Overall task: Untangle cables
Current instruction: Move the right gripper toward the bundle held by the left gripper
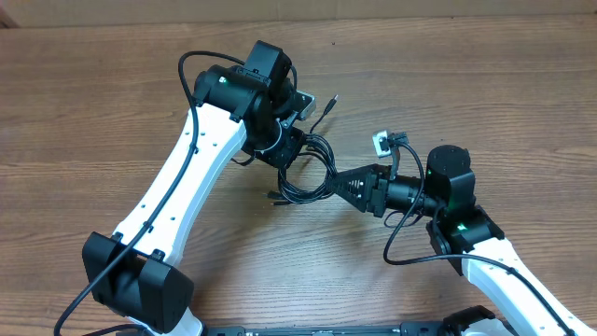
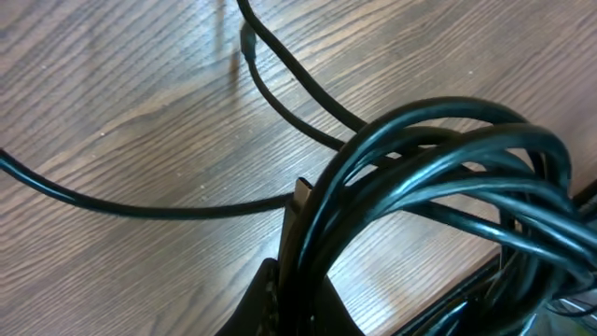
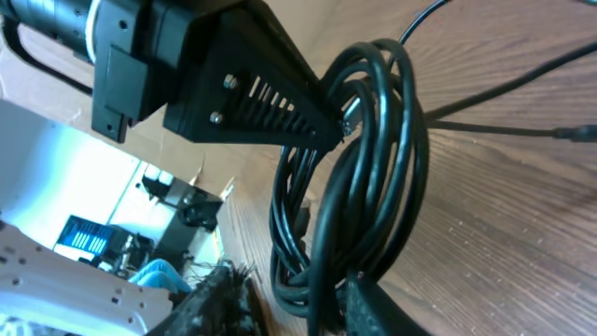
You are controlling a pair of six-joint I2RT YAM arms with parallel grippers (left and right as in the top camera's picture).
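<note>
The cables (image 1: 312, 170) are thin black cords wound in one coil at the middle of the table. My left gripper (image 1: 291, 149) is shut on the coil's upper left side. My right gripper (image 1: 338, 182) comes in from the right and is closing on the coil's lower right side. In the left wrist view the bundle (image 2: 438, 159) runs down between the fingers (image 2: 303, 291). In the right wrist view the coil (image 3: 373, 168) hangs from the left gripper's slotted finger (image 3: 270, 103) and passes between my right fingers (image 3: 317, 308). Loose plug ends (image 1: 332, 100) (image 1: 273, 196) trail out of the coil.
The wooden table (image 1: 485, 75) stretches all round. A loose strand with a small plug (image 2: 247, 42) sticks out above the wood. A small camera (image 1: 381, 142) on a black lead sits by the right wrist. The left arm's thick cable (image 1: 191, 70) loops over its forearm.
</note>
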